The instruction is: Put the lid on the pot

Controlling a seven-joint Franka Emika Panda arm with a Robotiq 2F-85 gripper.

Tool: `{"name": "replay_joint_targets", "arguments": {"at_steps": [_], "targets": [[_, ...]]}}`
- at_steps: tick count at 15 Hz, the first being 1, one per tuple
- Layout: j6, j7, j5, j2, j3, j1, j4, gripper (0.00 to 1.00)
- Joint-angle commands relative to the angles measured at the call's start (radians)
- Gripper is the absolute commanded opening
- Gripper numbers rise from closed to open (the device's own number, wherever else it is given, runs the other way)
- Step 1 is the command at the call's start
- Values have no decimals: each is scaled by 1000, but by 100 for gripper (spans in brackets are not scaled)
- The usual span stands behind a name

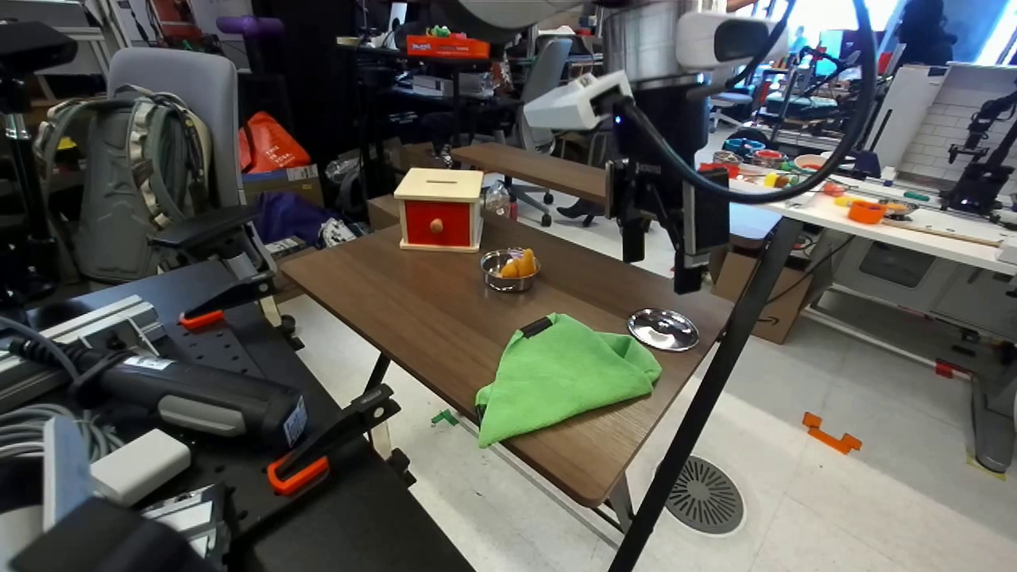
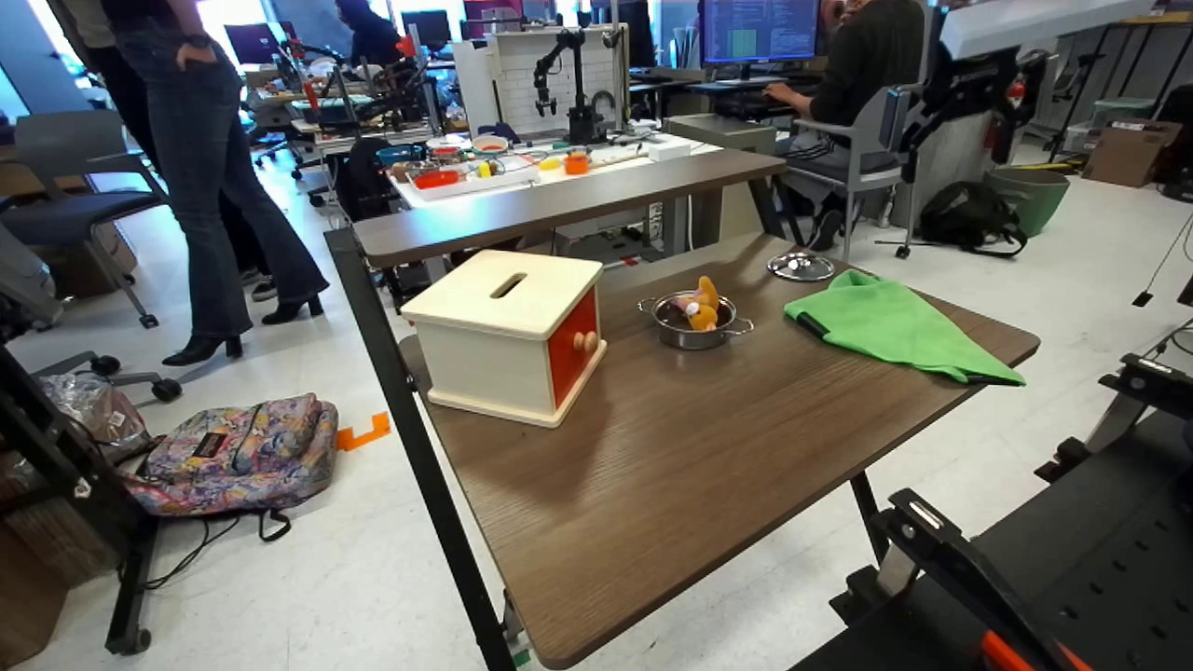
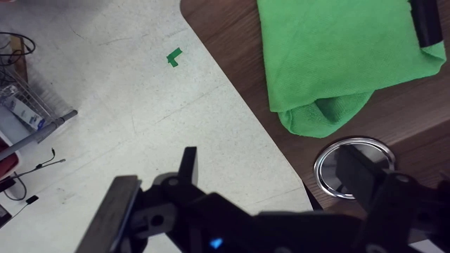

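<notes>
One lid (image 1: 663,329), one pot (image 2: 694,339), one red-fronted box (image 1: 438,210) and one green cloth (image 2: 890,321) are counted on the brown tabletop (image 2: 671,466). The lid is laid flat near the tabletop's edge, just beside the cloth and well apart from the pot; in the wrist view it is partly covered by a finger (image 3: 362,175) of the gripper (image 1: 661,258). The gripper is held above the tabletop's level, its two fingers spread wide, and nothing is gripped. The pot is placed between the box and the lid, touching neither; it is furnished with two side handles (image 2: 746,328) and is occupied by orange-yellow contents (image 2: 706,303), whose number cannot be told.

The tabletop is wood-grained and rounded at its corners. Near it, two orange-padded clamps (image 1: 342,431) are fixed to one black worktop (image 1: 357,512). The pale floor (image 1: 874,508) is marked by one scrap of green tape (image 3: 174,54). One grey backpack (image 1: 119,199) is propped against the back of one grey chair (image 1: 175,67), and one patterned backpack (image 2: 242,457) is set on the floor. One person (image 2: 867,84) is seated at a lit monitor (image 2: 757,33).
</notes>
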State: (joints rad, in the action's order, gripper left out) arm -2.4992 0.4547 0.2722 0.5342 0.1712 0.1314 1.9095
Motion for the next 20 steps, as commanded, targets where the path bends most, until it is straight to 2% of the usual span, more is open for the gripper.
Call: {"name": "replay_joint_targets", "arguments": {"at_steps": [1,11,20], "targets": [[-1,6,-123,154,8,-27,-181,100],[5,64,-341,463,9,-19,-551,100],[48,153,-412,657,15,-1,-783,100]]}}
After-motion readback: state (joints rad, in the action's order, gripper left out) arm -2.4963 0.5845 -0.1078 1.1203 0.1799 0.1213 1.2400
